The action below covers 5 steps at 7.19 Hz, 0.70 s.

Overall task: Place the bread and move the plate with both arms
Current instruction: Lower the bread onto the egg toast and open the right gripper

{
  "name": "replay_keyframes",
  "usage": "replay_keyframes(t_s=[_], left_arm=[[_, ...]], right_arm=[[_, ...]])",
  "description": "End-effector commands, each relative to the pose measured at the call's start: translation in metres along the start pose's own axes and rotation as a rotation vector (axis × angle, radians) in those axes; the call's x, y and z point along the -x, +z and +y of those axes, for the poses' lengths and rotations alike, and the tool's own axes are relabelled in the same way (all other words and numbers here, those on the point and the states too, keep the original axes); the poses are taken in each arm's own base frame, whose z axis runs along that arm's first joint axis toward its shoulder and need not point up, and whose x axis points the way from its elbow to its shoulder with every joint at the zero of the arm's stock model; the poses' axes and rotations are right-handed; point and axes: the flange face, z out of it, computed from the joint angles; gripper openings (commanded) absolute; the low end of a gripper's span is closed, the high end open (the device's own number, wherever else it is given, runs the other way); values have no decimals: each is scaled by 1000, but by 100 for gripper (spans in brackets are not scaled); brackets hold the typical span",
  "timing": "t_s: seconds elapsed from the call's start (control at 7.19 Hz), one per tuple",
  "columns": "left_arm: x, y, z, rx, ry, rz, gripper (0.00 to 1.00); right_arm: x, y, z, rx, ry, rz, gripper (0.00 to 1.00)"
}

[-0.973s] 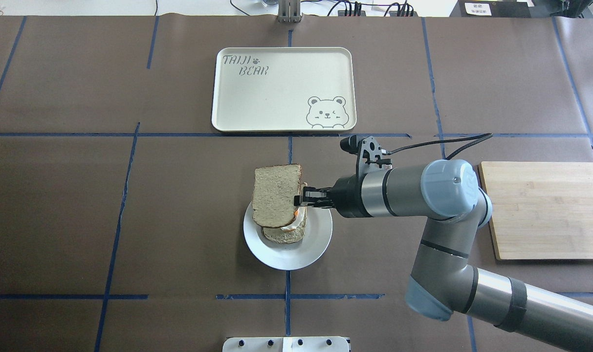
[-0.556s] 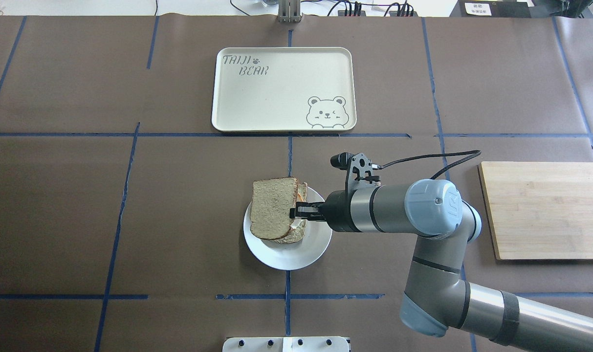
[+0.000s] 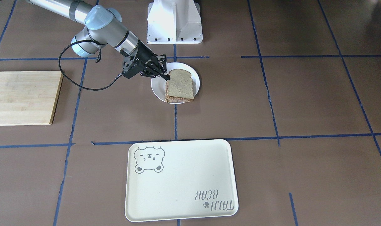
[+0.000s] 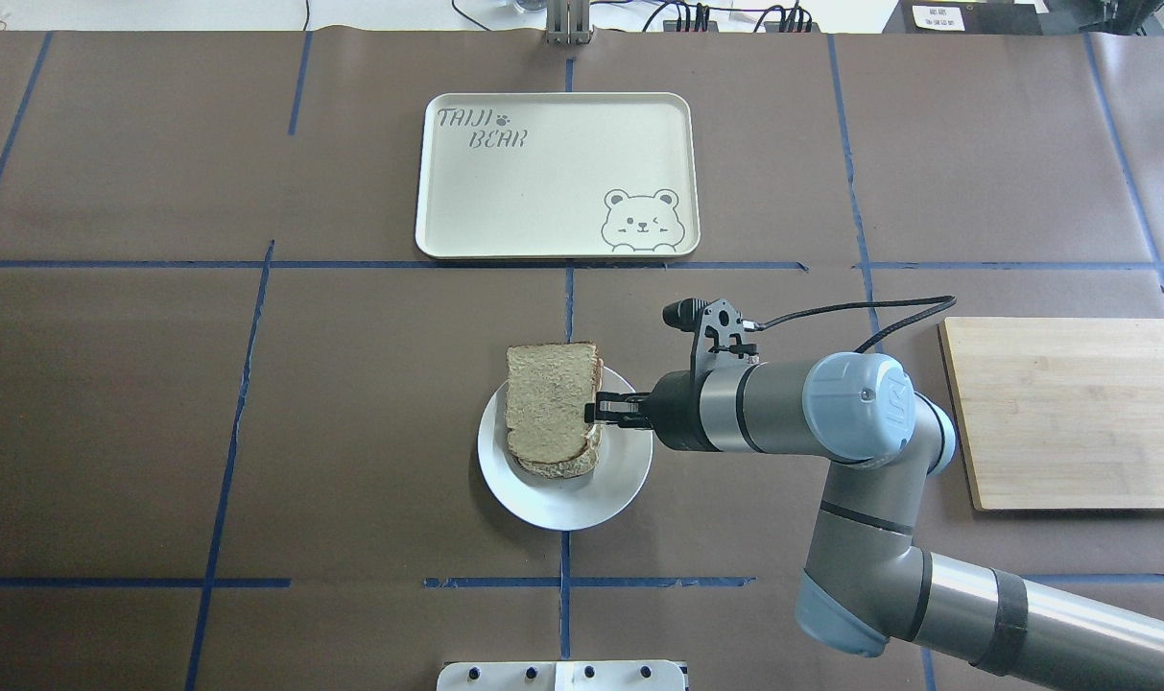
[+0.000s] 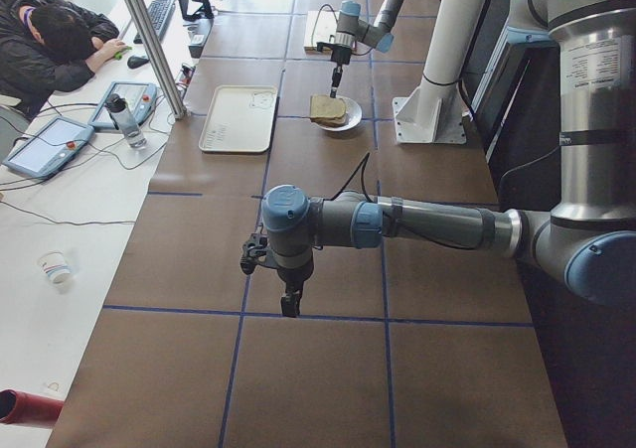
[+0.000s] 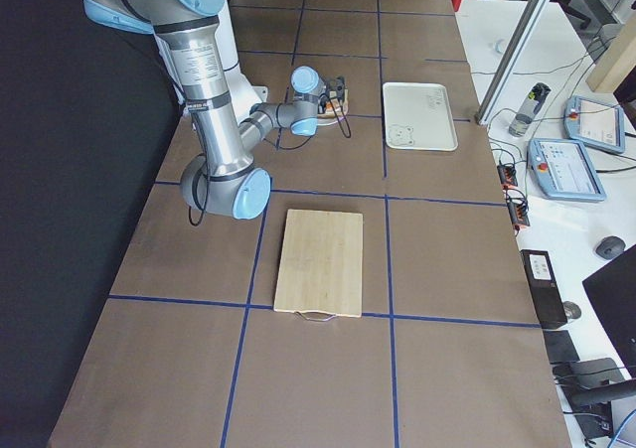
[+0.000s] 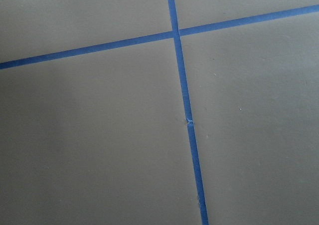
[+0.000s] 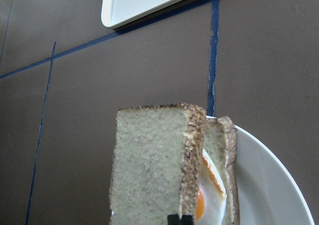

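Observation:
The bread [image 4: 548, 403] lies over a second slice topped with a fried egg [image 8: 212, 185] on the white plate [image 4: 562, 504]. It also shows in the front view [image 3: 180, 84] and the right wrist view [image 8: 149, 170]. My right gripper [image 4: 591, 412] is shut on the bread's crust edge on the right side, low over the plate [image 3: 157, 88]. Its tips meet at the crust in the right wrist view [image 8: 179, 219]. My left gripper [image 5: 289, 307] hangs over bare table far from the plate. I cannot tell whether it is open or shut.
The cream bear tray [image 4: 553, 173] lies beyond the plate. A wooden board [image 4: 1071, 413] lies to the right, past my right arm. The white base [image 3: 174, 18] stands at the robot's edge of the table. A person sits at a side desk [image 5: 55, 41].
The bread came down from above the plate, swung left, then moved right and squared up over the egg slice. My right gripper moved with it, still shut.

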Motion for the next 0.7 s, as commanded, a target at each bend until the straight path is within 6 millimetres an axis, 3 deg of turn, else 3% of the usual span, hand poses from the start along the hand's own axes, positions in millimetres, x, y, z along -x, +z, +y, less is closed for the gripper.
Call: replay_keyframes(t_s=[0.0,0.14,0.28,0.42,0.56], left_arm=[[0,0,0,1,0,0,100],[-1,0,0,0,2,0,100],[0,0,0,1,0,0,100],[-1,0,0,0,2,0,100],[0,0,0,1,0,0,100]], right_arm=[[-6,-2,1,-2,1,7,1],[-6,-3,1,-3,1,5,2],[-6,-3,1,-5,1,7,10],[-6,-2,1,-5,3,9,63],[-4,-3,1,-4,3,7,100]])
